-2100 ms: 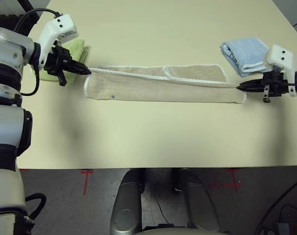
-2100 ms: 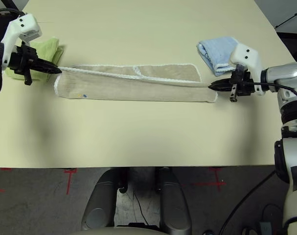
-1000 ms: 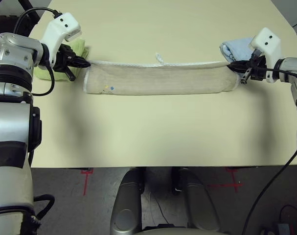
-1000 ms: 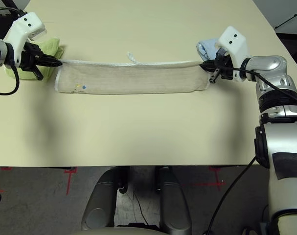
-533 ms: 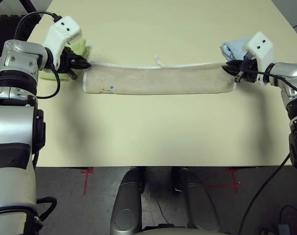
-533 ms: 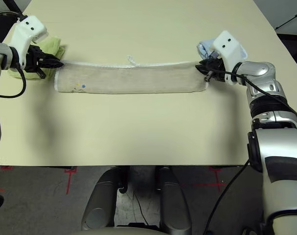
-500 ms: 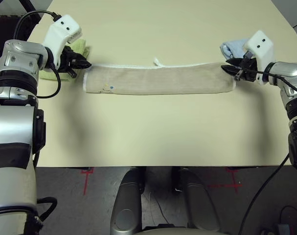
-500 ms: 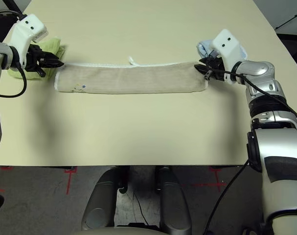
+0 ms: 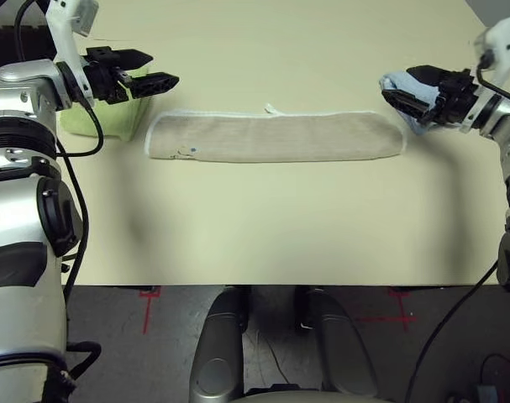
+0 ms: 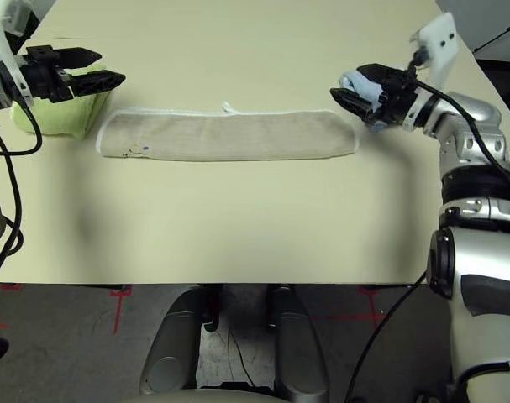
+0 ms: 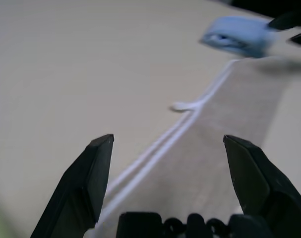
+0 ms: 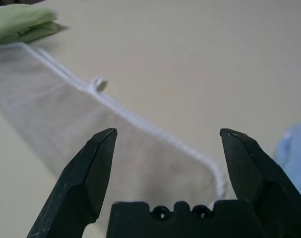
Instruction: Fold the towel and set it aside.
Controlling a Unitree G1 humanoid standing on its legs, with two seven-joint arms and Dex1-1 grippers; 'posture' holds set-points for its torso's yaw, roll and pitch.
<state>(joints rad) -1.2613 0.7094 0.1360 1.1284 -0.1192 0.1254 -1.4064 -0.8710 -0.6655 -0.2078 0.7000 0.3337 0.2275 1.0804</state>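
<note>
The beige towel [image 9: 276, 138] lies flat on the table as a long narrow folded strip with white stitched edging along its far side and a small white loop [image 9: 271, 108] sticking out there. My left gripper [image 9: 158, 74] hovers open above and just beyond the strip's left end, holding nothing. Off the strip's right end my right gripper [image 9: 395, 88] is raised and open, also with nothing in it. The left wrist view looks along the towel [image 11: 219, 144] between spread fingers [image 11: 90, 173]. In the right wrist view the towel [image 12: 90, 129] lies below the wide-apart fingers [image 12: 249, 168].
A folded light green towel [image 9: 103, 113] sits at the table's left, under my left gripper. A folded light blue towel [image 9: 410, 88] lies at the right, partly behind my right gripper. The table's near edge [image 9: 271, 284] runs across the front.
Both grippers have opened and let go of the towel's ends, then lifted up and away. The towel stays put as a folded strip.
</note>
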